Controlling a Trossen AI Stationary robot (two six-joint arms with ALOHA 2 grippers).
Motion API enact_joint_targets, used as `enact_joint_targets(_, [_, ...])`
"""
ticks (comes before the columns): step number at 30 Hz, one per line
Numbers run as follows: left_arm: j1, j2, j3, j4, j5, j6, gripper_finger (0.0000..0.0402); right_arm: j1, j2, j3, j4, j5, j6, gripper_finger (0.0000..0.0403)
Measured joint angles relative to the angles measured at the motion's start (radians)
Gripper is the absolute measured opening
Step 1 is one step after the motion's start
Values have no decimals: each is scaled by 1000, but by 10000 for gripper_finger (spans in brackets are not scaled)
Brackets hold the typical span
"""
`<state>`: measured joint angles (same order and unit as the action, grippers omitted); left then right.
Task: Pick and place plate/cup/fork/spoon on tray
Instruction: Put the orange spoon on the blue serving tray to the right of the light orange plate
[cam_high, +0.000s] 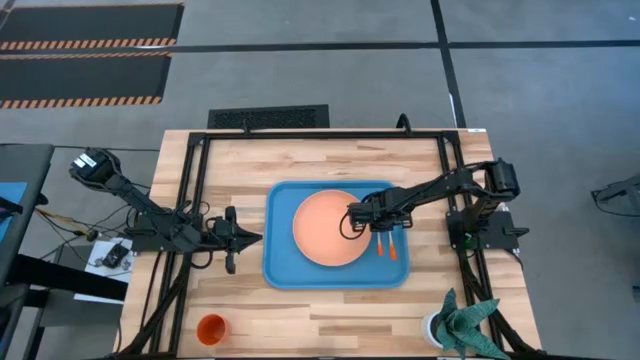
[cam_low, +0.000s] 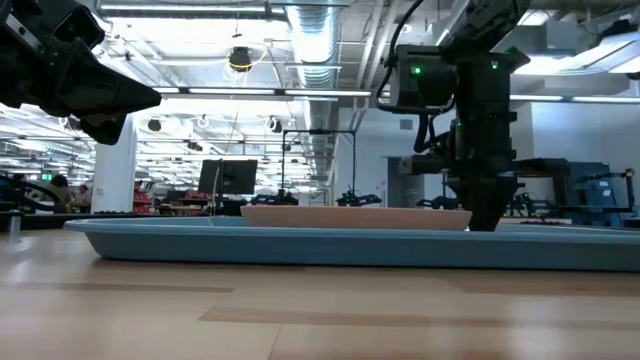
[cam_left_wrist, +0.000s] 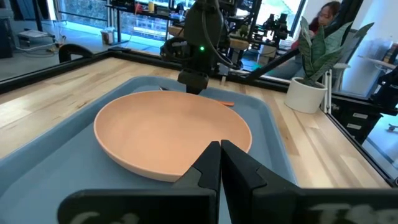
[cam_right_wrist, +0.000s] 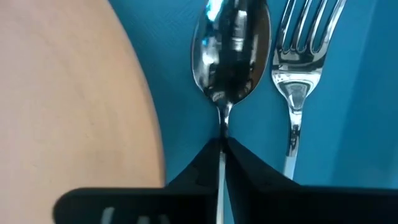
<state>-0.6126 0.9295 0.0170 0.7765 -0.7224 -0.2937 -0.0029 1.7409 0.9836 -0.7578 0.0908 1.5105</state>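
The salmon-orange plate (cam_high: 330, 227) lies flat in the blue tray (cam_high: 283, 272), left of its middle. The fork (cam_right_wrist: 297, 68) lies on the tray floor right of the plate, and the spoon (cam_right_wrist: 230, 56) lies beside it, nearer the plate. My right gripper (cam_high: 379, 227) stands over the tray, pointing down, shut on the spoon. It also shows in the low view (cam_low: 490, 222). My left gripper (cam_high: 252, 238) is shut and empty just off the tray's left rim, level with the plate. The orange cup (cam_high: 211, 328) stands on the table at the near left. My right gripper pinches the spoon's thin neck (cam_right_wrist: 223, 132), just behind the silver bowl, between its two fingers. The fingers come from above, pointing down. The spoon lies level, parallel to the fork; whether it rests on the tray floor or hangs just above it, I cannot tell.
A potted plant (cam_high: 462, 325) stands at the table's near right corner. A black frame (cam_high: 200, 140) runs along the table's left, far and right sides. Bare wood shows between the cup and the tray.
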Motion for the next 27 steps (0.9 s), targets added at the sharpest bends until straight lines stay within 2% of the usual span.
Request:
enact_joint_targets(7, [0, 0, 0, 0, 0, -1, 0, 0, 0, 0, 0, 4, 6, 70])
enact_joint_targets(27, [0, 0, 0, 0, -12, -2, 0, -1, -22, 12, -55, 32, 3, 72])
